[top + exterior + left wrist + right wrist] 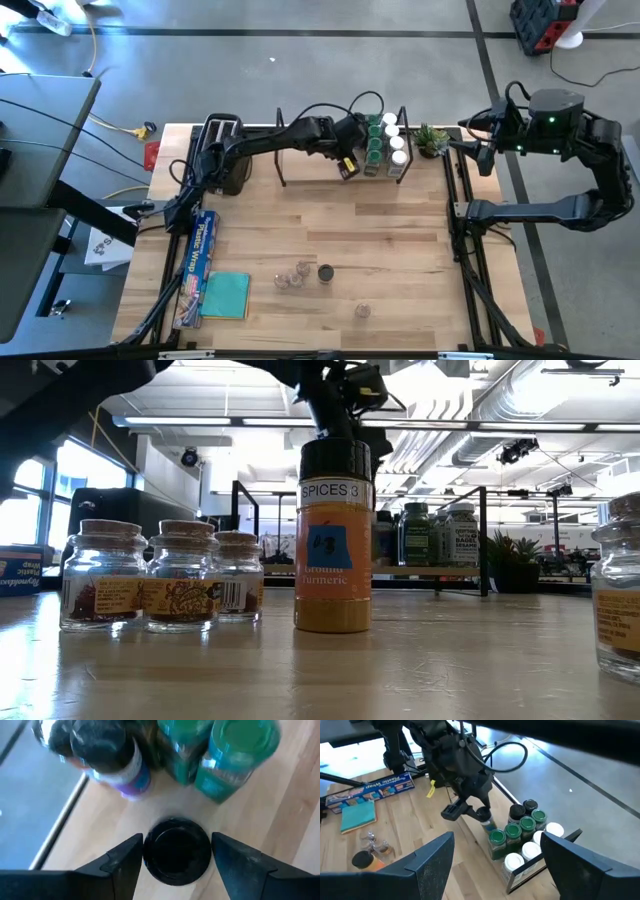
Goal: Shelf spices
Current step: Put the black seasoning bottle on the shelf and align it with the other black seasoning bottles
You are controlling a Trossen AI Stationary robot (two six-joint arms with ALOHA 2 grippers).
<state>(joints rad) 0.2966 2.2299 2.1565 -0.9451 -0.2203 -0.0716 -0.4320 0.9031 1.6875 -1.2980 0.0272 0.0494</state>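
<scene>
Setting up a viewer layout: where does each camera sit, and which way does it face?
High: overhead, straight down; both arms, shelf.
Low: tabletop height, level; turmeric jar, arm above.
Left wrist: down past left claw flanking a dark-lidded jar.
Right wrist: past open right claw across the table.
High and right wrist share the green-lidded jars.

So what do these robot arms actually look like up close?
Both arms are dark, nearly black, built of chunky jointed segments with black cables looping along them. The left arm carries a small yellow tag near its gripper, whose two fingers are flat, dark wedges. The right arm shows a small green light; its gripper has the same dark wedge fingers.
</scene>
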